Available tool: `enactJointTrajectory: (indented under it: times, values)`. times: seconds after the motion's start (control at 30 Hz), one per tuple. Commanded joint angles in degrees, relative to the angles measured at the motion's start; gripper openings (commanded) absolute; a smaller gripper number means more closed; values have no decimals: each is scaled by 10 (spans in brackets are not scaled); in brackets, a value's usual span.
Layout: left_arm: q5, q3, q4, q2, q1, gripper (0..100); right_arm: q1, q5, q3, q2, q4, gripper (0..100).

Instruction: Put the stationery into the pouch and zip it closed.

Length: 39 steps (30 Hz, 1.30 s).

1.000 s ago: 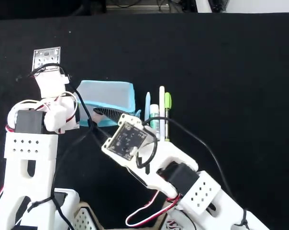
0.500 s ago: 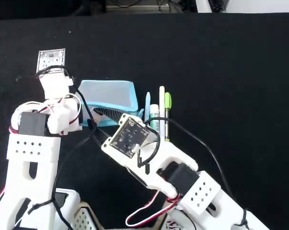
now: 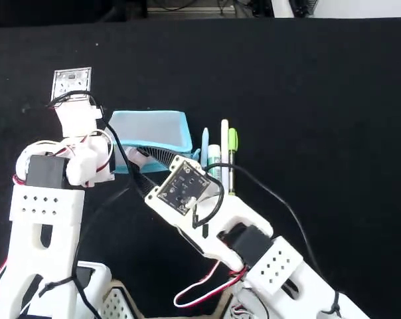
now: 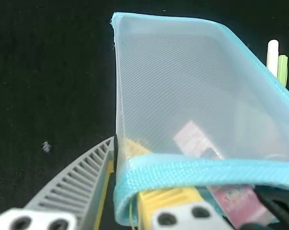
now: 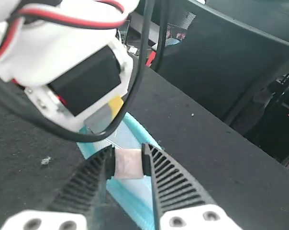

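A light blue mesh pouch (image 3: pixel 151 131) lies on the black table, its mouth held apart at the near left corner. My left gripper (image 3: pixel 113 159) is shut on that edge (image 4: pixel 192 168), one yellow pad (image 4: pixel 135 148) inside the pouch and the grey finger (image 4: pixel 82 184) outside. A pink and white item (image 4: pixel 194 141) shows through the mesh. My right gripper (image 3: pixel 139 161) is shut on a small whitish eraser (image 5: pixel 128 164), just above the pouch mouth (image 5: pixel 135 199). To the right of the pouch lie a blue pen (image 3: pixel 205 141), a white pen (image 3: pixel 224 139), a green highlighter (image 3: pixel 232 143) and a glue stick (image 3: pixel 214 163).
The left arm's body (image 5: pixel 82 72) and its cables hang close over the right gripper's fingertips. The right arm (image 3: pixel 253 246) stretches in from the near right, passing beside the pens. Bare black tabletop (image 3: pixel 320 133) spreads to the right and behind the pouch.
My right gripper has moved a little right and forward with the eraser, which now shows at the pouch's mouth. The left arm shifted slightly to the right early on, then held still.
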Motion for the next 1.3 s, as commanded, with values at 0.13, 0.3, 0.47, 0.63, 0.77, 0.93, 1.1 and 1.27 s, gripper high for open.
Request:
enactJointTrajectory:
  times: [0.13, 0.3, 0.47, 0.63, 0.77, 0.93, 1.1, 1.27]
  values:
    - [6, -2, -10, 4, 8, 30, 7, -7, -7, -7, -15, 13]
    - [6, -2, -10, 4, 7, 30, 7, -7, -6, -7, -15, 13]
    - [6, -2, -10, 4, 7, 30, 7, -7, -5, -7, -15, 15]
    - [5, -2, -10, 4, 6, 30, 7, -26, -5, -7, -15, 128]
    - [5, -1, -10, 4, 7, 30, 7, -74, -5, -7, -15, 149]
    - [5, -1, -10, 4, 4, 30, 7, -75, -5, -11, -14, 149]
    - [4, -1, -9, 4, 4, 30, 11, -75, -6, -12, -14, 149]
    - [4, -1, -8, 4, 3, 30, 28, -80, -16, -14, 15, 148]
